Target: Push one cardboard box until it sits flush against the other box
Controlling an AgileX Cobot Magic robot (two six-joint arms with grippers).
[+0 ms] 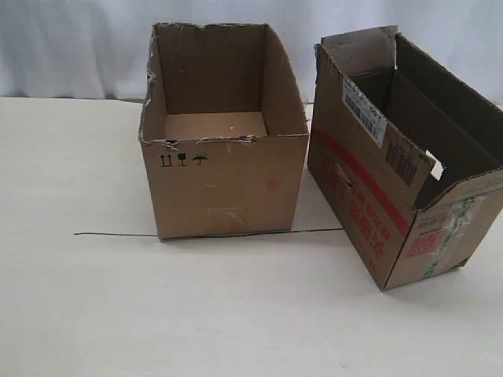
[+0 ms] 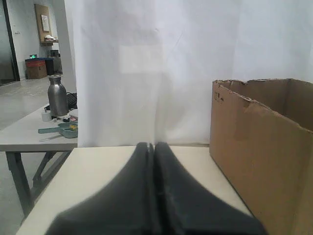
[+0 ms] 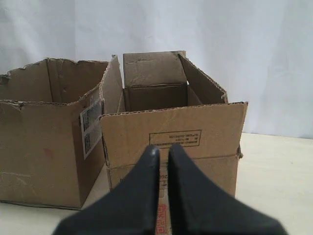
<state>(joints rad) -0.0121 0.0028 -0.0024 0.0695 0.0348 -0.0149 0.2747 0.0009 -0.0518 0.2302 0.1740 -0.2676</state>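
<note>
Beside other box (image 1: 224, 184) — cardboard box (image 1: 393, 212), apart

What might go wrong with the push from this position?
The cardboard box sits skewed to the other box, so a push may close the near corner first and leave a wedge gap. Its upright flaps face the right gripper; pressing there may just fold them.

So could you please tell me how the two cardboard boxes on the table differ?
The narrower cardboard box carries red lettering, barcode labels and upright flaps; the wider box has white labels on one side, a ragged rim, no flaps and small black handling symbols. The narrower one sits angled; the wider sits square. Both are brown, open and apart.
</note>
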